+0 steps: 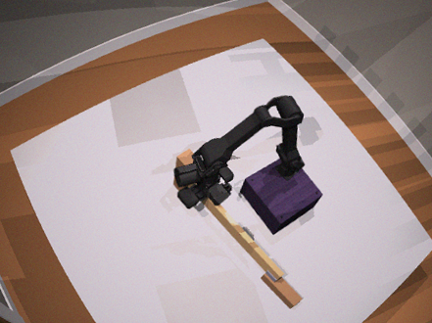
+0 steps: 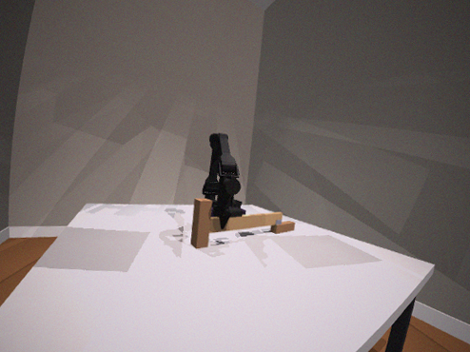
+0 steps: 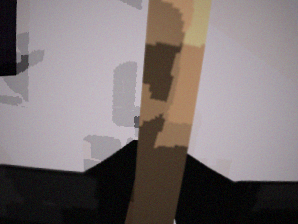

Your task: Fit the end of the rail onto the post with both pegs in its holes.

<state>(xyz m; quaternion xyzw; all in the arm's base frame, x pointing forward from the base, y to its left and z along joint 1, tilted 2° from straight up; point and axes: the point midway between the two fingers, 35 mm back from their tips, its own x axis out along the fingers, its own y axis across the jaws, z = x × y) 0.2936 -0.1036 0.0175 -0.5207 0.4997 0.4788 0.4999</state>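
Observation:
The wooden rail (image 1: 260, 256) (image 2: 256, 222) (image 3: 170, 107) runs from the post toward the low footboard block (image 1: 283, 292) (image 2: 284, 228). Its far end is at the grey bracket (image 1: 272, 276) (image 2: 278, 221) on that block. Its near end is off the table, and the rail looks about level. My gripper (image 1: 203, 197) (image 2: 224, 222) (image 3: 151, 147) is shut on the rail close to the upright post (image 1: 184, 158) (image 2: 201, 223). In the exterior view the near end meets the post's edge; a small gap cannot be ruled out. The pegs and holes are hidden.
The dark purple block (image 1: 282, 195) under the arm's base stands beside the rail. The black arm arches from it over to the post. The white table (image 1: 132, 219) (image 2: 180, 299) carries several grey shadow patches.

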